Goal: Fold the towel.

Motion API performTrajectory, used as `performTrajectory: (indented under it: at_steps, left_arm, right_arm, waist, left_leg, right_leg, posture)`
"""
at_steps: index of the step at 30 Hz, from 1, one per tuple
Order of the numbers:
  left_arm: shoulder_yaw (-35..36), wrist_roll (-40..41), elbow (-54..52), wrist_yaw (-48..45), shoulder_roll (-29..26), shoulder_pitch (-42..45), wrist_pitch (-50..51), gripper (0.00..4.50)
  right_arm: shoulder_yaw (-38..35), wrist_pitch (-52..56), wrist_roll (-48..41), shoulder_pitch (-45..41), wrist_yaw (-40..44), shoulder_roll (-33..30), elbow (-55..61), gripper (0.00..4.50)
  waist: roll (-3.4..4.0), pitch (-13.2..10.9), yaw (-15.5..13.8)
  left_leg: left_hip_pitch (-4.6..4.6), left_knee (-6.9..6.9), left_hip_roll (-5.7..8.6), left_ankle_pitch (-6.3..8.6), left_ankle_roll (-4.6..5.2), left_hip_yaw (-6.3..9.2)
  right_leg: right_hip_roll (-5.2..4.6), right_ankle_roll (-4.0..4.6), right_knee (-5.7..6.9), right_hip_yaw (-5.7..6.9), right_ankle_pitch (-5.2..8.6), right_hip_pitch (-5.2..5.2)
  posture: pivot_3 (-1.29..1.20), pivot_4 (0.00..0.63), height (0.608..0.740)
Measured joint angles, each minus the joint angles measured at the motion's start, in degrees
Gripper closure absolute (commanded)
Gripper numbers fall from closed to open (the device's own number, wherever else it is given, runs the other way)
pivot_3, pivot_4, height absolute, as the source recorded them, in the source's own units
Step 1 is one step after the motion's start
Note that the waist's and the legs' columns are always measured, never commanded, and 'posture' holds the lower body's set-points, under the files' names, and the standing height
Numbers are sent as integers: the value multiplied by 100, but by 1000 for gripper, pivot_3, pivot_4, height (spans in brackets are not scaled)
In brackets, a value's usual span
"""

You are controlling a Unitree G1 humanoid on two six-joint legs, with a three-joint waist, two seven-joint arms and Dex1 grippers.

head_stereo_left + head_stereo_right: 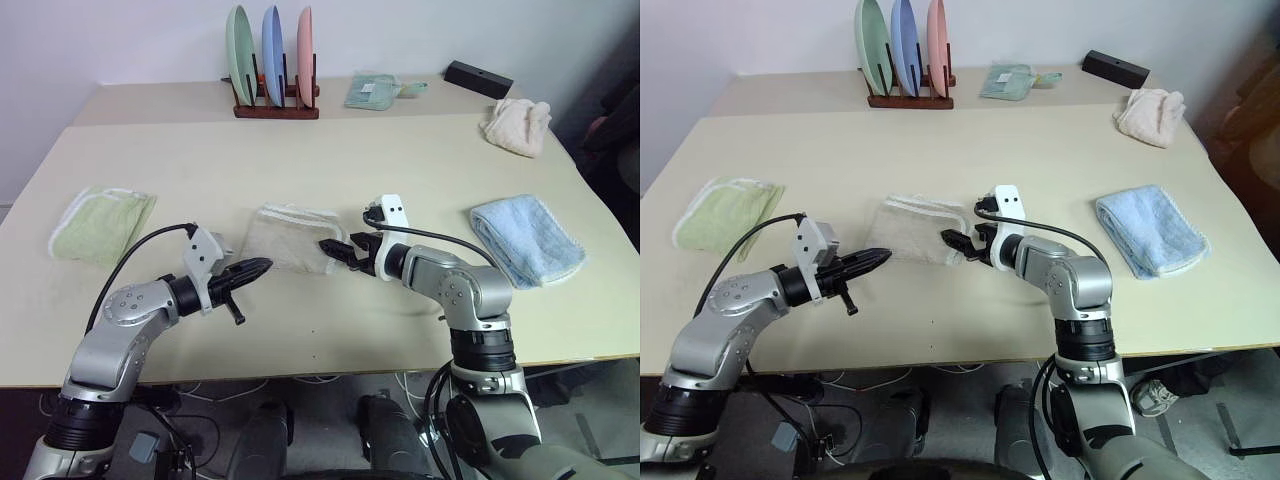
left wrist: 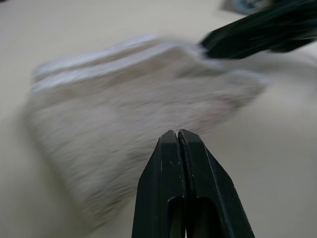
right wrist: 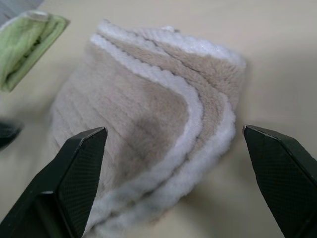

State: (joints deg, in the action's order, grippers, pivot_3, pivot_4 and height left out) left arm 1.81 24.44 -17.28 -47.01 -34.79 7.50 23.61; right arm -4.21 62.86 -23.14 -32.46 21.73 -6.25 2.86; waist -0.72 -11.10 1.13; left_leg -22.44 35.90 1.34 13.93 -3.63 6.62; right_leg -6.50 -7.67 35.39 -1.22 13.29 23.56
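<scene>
The towel [image 1: 293, 238] is lying folded at the table [image 1: 330, 170] center — right gripper [image 3: 176, 148] is hovering spread wide at its edge, gripping nothing — left gripper [image 1: 252, 270] is sitting pressed together, empty, just beside it.

An indoor robot test room or lab, set up like a home laundry-folding station. A wide pale beige table [image 1: 300, 330] stands against a plain white wall [image 1: 120, 40]. Household items are laid out on it as props: a wooden rack holding three upright plates [image 1: 272, 60] in green, blue and pink, a folded green towel [image 1: 100, 225], a folded blue towel [image 1: 525, 238], a folded beige towel [image 1: 290, 238] in the middle, and a crumpled cream cloth [image 1: 516, 125]. Loose cables [image 1: 200, 390] trail on the grey floor beneath the table.
</scene>
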Motion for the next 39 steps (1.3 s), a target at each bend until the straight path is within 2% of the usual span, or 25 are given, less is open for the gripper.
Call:
performTrajectory:
  at_steps: [1, 4, 11, 17, 20, 24, 27, 30, 33, 36, 39]
  left_arm:
    - [-20, 2, -51, -5, 1, -13, 27, 4500]
    - [-27, 3, -141, 89, 44, -25, 113, 4500]
    - [-33, -16, -161, 376, 163, -66, 123, 4500]
    - [-34, -18, -158, 630, 351, -48, 124, 4500]
    - [-100, -90, -38, 744, 481, 129, 117, 4500]
    - [-374, -187, 237, 765, 814, 494, 70, 4500]
    - [-588, -277, 516, 688, 956, 726, 17, 4500]
    - [-815, -355, 884, 532, 1162, 1093, -114, 4500]
    - [-955, -418, 1169, 407, 1281, 1331, -240, 4500]
    - [-1009, -498, 1419, 288, 1318, 1463, -353, 4500]
    - [-1016, -551, 1537, 201, 1341, 1479, -441, 4500]
  right_arm:
    - [16, -38, 18, -22, -24, 28, -113, 46]
    - [127, -199, 33, -127, -39, 172, -344, 884]
    - [222, -316, -43, -216, -42, 436, -464, 4418]
    - [-51, -466, -95, -210, -158, 248, -83, 4477]
    - [-561, -589, -219, -212, -340, -59, 425, 4477]
    - [-2005, -435, -470, -305, -940, -848, 1193, 4477]
    - [-3096, -53, -711, -301, -1446, -1164, 1615, 4477]
    - [-4279, 529, -986, -275, -2096, -1051, 1989, 4477]
    - [-5048, 1309, -1135, 16, -2548, -765, 2300, 4477]
    - [-5563, 1935, -1149, 433, -2767, -362, 2348, 4477]
    - [-5783, 2084, -1132, 571, -2820, -383, 2346, 4477]
  waist:
    - [0, 0, 2]
    - [0, 0, 27]
    - [1, 0, 104]
    - [3, -2, 103]
    - [4, -3, 84]
    - [8, -5, -46]
    - [7, -5, -37]
    - [11, -3, -17]
    - [15, 0, -10]
    - [26, 0, -13]
    - [48, -1, -5]
  left_leg:
    - [0, -1, 0, 0, 0, 0]
    - [1, -1, 0, 0, 0, 0]
    - [1, -5, -2, 0, 0, 1]
    - [-2, -5, -2, 0, 0, 1]
    - [-3, -2, -1, 0, 0, 1]
    - [-9, 2, 1, 0, 1, -1]
    - [-7, -1, -1, 1, 3, 0]
    - [-4, -1, -1, 1, 4, -2]
    - [-2, -2, -3, 2, 7, -2]
    - [-4, 0, -2, 3, 8, -5]
    - [-4, 3, -1, 3, 8, -10]
  right_leg:
    - [0, -1, 0, 1, -1, 1]
    - [0, -3, 4, 0, -1, 3]
    - [2, -4, 7, 1, -1, 6]
    - [2, -4, 6, 1, -1, 7]
    - [2, -5, 5, 1, -1, 5]
    - [0, -5, -8, 1, -1, 1]
    - [1, -5, -6, 2, -1, 2]
    - [1, -4, -2, 1, -1, 1]
    - [2, -4, -1, 1, -1, -1]
    - [2, -4, -2, -1, -1, 0]
    - [1, -4, -4, -5, -1, 0]
  posture:
    - [0, 150, 740]
    - [0, 150, 740]
    - [0, 150, 740]
    - [0, 150, 740]
    - [0, 150, 740]
    - [0, 150, 740]
    - [0, 150, 740]
    - [0, 150, 740]
    - [0, 150, 740]
    - [0, 150, 740]
    - [0, 150, 740]
